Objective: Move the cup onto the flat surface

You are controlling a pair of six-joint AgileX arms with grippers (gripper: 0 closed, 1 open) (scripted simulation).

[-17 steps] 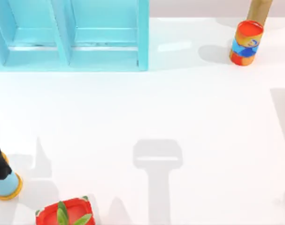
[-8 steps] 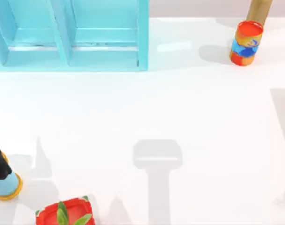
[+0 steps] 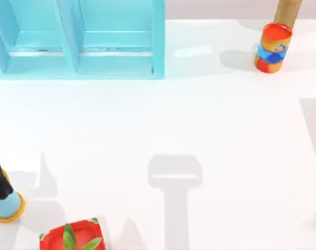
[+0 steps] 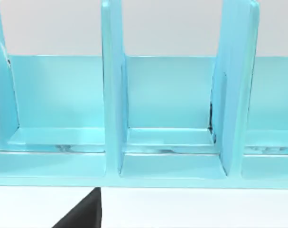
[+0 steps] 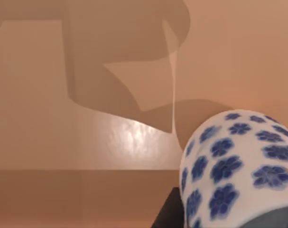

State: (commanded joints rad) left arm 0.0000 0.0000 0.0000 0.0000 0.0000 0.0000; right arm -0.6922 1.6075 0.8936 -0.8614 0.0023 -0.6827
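**A:** Where does the small white cup with blue flower dots (image 5: 238,166) sit?

**B:** Close under the right wrist camera, above a tan glossy surface (image 5: 87,142), perhaps for carrying. Whether any fingers pinch it cannot be told.

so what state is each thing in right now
cup: seen close in the right wrist view, over a tan surface; contact unclear
can: upright, far right of the table
shelf: standing, visible compartments empty
plant pot: upright, near edge on the left
blue and orange cylinder: upright at the left edge
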